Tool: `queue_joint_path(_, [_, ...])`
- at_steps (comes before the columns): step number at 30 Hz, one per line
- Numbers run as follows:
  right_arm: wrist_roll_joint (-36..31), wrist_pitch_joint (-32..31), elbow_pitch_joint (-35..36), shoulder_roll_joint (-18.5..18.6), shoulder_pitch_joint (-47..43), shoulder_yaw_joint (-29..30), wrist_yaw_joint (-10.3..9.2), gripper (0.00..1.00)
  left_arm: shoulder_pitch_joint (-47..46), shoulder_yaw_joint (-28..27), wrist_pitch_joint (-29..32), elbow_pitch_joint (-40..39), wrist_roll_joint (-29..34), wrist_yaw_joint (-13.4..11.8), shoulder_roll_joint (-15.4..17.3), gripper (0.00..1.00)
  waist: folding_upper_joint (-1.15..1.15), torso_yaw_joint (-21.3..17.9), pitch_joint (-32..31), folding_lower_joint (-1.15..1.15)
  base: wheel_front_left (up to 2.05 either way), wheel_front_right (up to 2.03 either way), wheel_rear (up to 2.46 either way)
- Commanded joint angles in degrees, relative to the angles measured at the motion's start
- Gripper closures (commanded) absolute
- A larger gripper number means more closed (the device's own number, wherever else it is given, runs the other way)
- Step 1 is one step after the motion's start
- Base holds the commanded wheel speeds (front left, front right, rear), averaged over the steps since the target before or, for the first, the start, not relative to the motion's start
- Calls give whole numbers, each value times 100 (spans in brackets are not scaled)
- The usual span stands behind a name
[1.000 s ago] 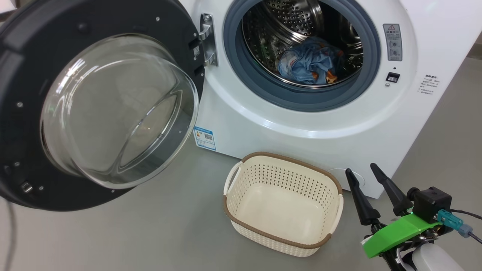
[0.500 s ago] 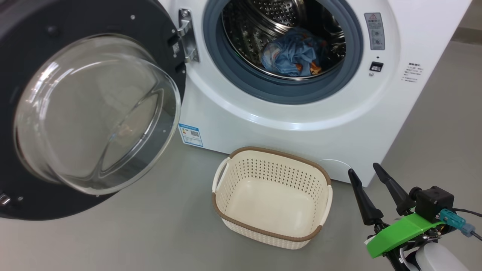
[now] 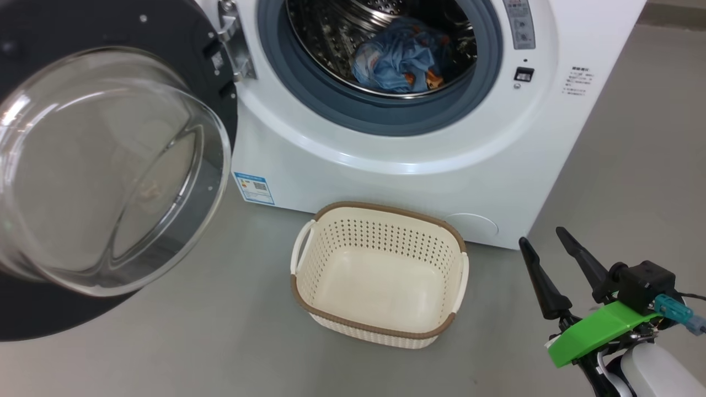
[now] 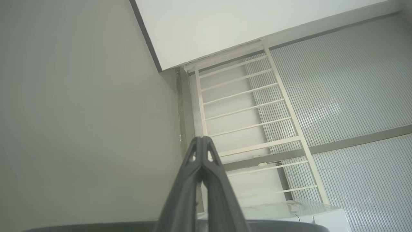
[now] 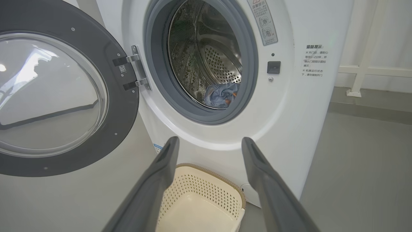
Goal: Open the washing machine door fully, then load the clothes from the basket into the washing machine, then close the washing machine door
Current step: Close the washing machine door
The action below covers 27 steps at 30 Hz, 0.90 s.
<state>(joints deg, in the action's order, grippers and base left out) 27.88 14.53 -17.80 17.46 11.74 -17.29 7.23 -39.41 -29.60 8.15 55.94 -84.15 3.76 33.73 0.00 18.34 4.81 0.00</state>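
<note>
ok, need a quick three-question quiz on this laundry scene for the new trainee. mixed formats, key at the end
1. Fill the blank: the right hand is ___ (open or shut) and holds nothing.
2. True or false: the basket has laundry in it.
3. Where are the clothes?
A) in the drum of the washing machine
B) in the basket
C) in the right hand

Key: 1 open; 2 false, the basket is empty; 3 A.
</note>
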Motion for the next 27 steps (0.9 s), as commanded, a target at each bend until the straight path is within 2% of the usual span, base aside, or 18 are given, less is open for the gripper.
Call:
queue_joint_path(1, [24, 47, 116, 105, 190, -114, 25, 0, -167, -103, 68, -75, -54, 43, 463, 100, 0, -57, 55, 0, 0, 0, 0])
queue_joint_path(15, [16, 47, 147, 222, 233, -86, 25, 0, -394, -104, 543, 734, -166, 182, 616, 100, 0, -199, 264, 0, 0, 0, 0])
queue_joint_path(27, [3, 47, 91, 131, 187, -108, 25, 0, -333, 351, 1731, 945, 2, 166, 557, 100, 0, -163, 137, 0, 0, 0, 0])
